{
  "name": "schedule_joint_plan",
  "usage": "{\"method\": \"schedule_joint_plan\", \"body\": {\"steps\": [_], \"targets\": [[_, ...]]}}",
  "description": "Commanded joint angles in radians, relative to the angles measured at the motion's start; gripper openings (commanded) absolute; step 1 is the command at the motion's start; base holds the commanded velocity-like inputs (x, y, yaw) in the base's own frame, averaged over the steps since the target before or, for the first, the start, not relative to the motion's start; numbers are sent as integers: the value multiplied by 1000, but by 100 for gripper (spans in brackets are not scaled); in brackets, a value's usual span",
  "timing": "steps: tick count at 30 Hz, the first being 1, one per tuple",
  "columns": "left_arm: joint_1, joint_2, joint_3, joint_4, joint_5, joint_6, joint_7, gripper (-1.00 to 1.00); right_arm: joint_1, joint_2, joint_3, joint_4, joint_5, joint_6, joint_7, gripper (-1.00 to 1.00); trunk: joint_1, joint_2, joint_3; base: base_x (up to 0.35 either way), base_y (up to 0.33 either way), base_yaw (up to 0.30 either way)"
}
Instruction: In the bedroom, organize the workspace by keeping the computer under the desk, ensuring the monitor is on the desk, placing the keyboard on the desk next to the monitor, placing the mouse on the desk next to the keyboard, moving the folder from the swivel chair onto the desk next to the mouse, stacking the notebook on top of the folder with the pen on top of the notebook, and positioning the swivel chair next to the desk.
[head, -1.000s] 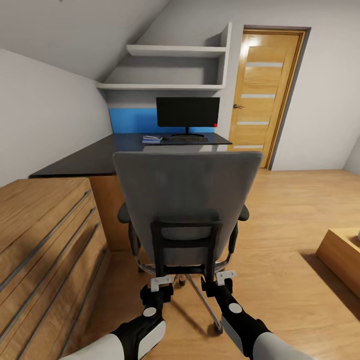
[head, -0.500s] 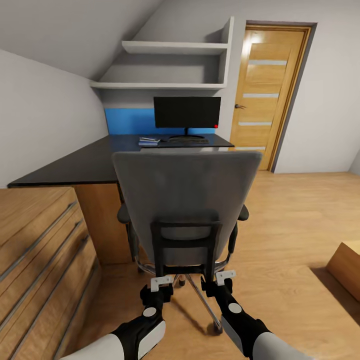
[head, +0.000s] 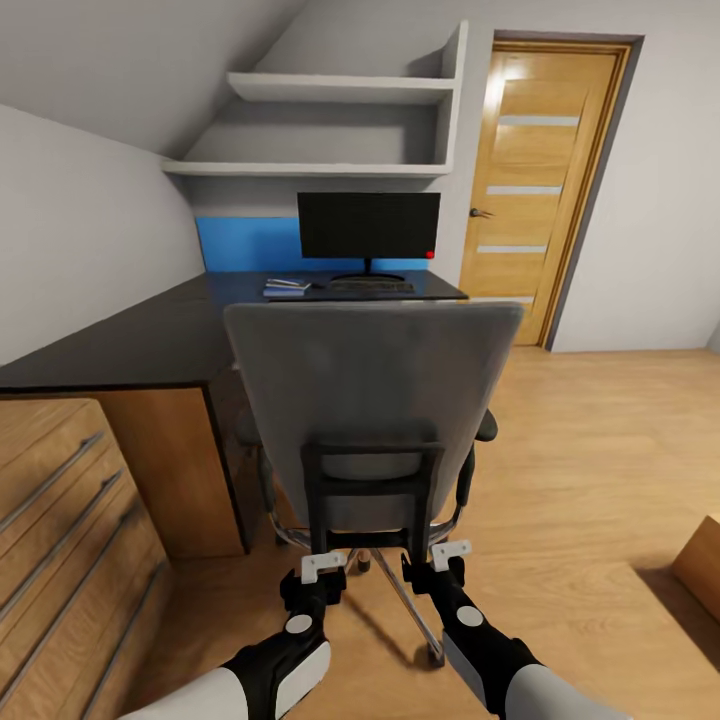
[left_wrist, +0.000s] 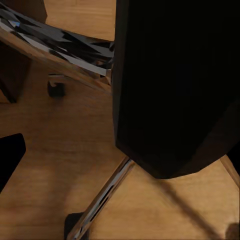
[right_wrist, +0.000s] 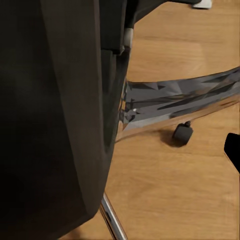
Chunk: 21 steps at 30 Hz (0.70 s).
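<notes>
The grey swivel chair (head: 370, 400) stands right in front of me with its back to me, facing the black desk (head: 130, 345). My left gripper (head: 325, 567) and right gripper (head: 450, 553) sit against the foot of its black back frame (left_wrist: 175, 85), the jaws spread, one finger of each showing clear of the frame (right_wrist: 55, 110). The monitor (head: 368, 225) stands on the desk with the keyboard (head: 372, 286) before it. Left of the keyboard lies a flat stack with the blue folder (head: 286, 290). The chair hides the computer.
A light-wood dresser (head: 60, 520) stands close at the left, beside the desk's wood side (head: 180, 470). Chrome chair legs (right_wrist: 180, 105) and a castor (right_wrist: 183, 133) spread over the wood floor. White shelves (head: 340, 90) hang above the desk; a door (head: 540, 190) and a wooden box (head: 700, 565) are at the right.
The view has advanced: desk, monitor and dresser have slid left and grown nearer, while the chair and both grippers keep the same place in the picture, so the chair has rolled forward with me.
</notes>
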Motion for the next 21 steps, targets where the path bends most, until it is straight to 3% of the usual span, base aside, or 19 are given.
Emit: {"method": "schedule_joint_plan", "body": {"steps": [1, 21], "targets": [[-2, 1, -9, 0, 13, -6, 5, 100, -1, -1, 6, 2, -14, -4, -10, 100, 0, 0, -1, 320, -147, 0], [-2, 1, -8, 0, 14, -4, 5, 100, 0, -1, 6, 2, -14, -4, -10, 100, 0, 0, -1, 320, -148, 0]]}}
